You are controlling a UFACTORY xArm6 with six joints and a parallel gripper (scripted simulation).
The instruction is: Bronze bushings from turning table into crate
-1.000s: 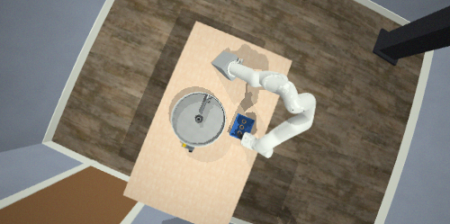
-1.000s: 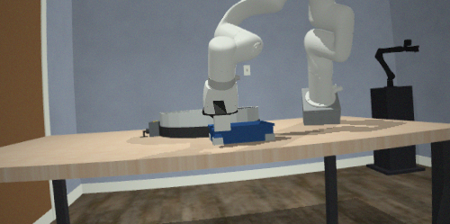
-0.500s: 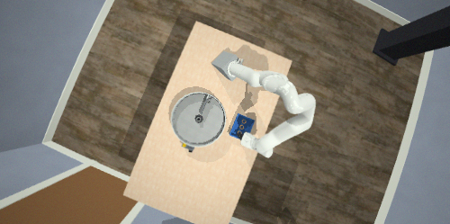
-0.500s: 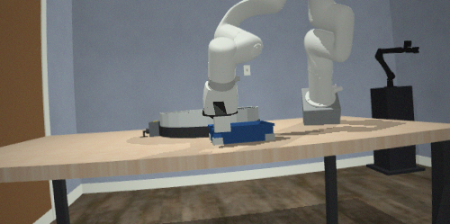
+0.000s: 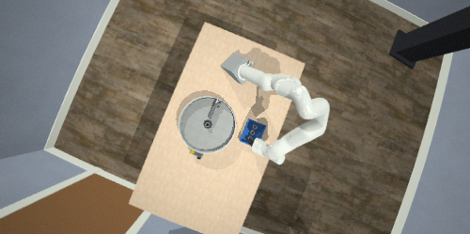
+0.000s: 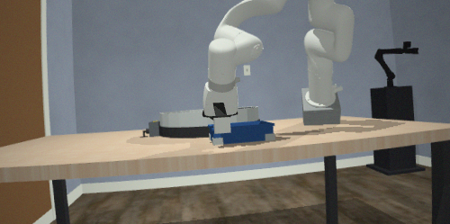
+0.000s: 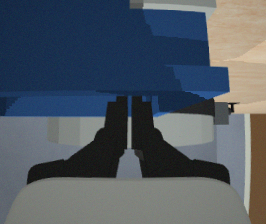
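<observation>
The blue crate [image 5: 252, 132] stands on the table right of the round grey turning table [image 5: 207, 124]. It also shows in the side view [image 6: 243, 132] and fills the top of the wrist view [image 7: 97, 43]. At least two bronze bushings [image 5: 253, 129] lie in the crate. One steel bushing [image 5: 207, 123] sits at the centre of the turning table. My gripper [image 7: 129, 99] [image 5: 258, 147] is lowered at the crate's near end. Its fingers are pressed close together. The fingertips and the bronze bushing they grip are hidden behind the crate wall.
The turning table [image 6: 180, 123] has a raised rim and a small motor block at its edge [image 5: 195, 152]. The arm's base [image 5: 235, 67] stands at the back of the table. A black stand with a camera arm [image 6: 391, 101] stands beyond the table on the right.
</observation>
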